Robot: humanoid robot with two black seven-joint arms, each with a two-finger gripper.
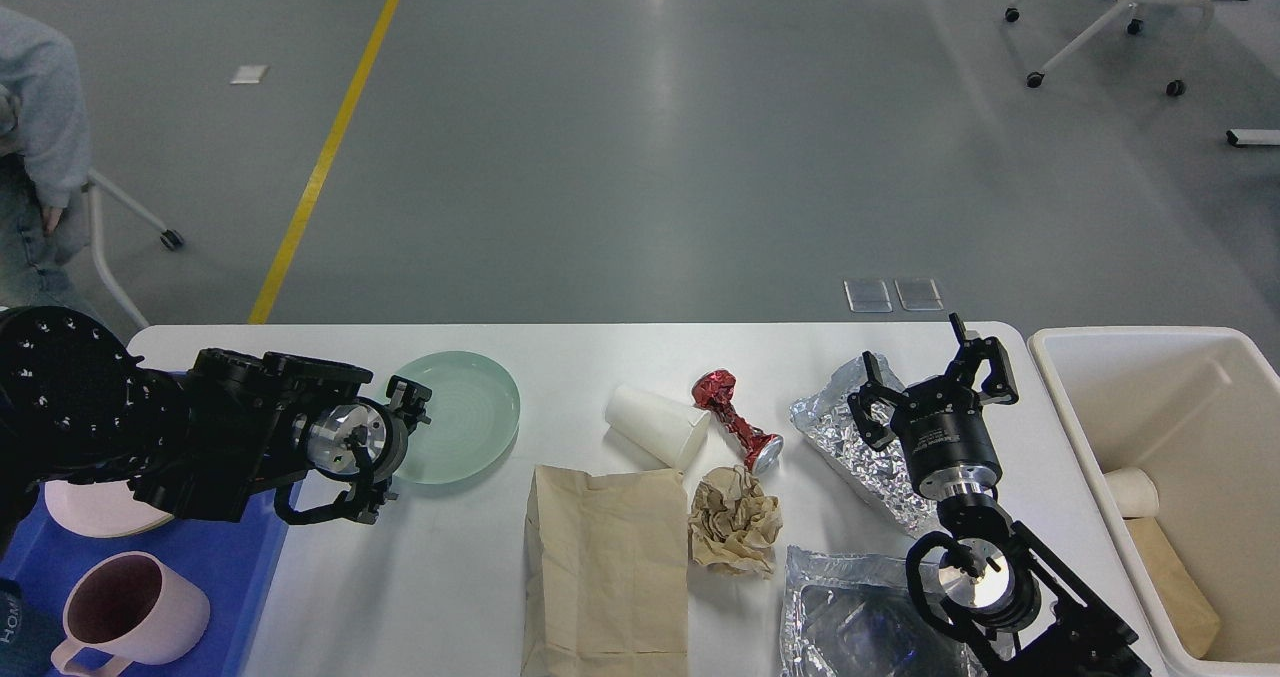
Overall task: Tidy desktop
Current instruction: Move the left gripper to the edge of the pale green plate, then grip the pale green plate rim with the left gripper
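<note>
The white desktop (pixel 420 577) holds a pale green plate (pixel 460 412), a white paper cup (pixel 655 425) on its side, a crushed red can (pixel 735 419), a crumpled brown paper ball (pixel 733 517), a flat brown paper bag (pixel 607 567), a crumpled foil sheet (pixel 850 437) and a shiny foil bag (pixel 850 617). My left gripper (pixel 405 407) is low at the plate's left rim; its fingers are dark and open, with nothing between them. My right gripper (pixel 935 372) is open and empty, above the foil sheet.
A blue tray (pixel 200 557) at the left holds a pink plate (pixel 90 507) and a pink mug (pixel 130 612). A cream bin (pixel 1060 407) at the right holds a paper cup (pixel 1130 492) and brown paper (pixel 1175 577). A person (pixel 40 107) sits at the far left.
</note>
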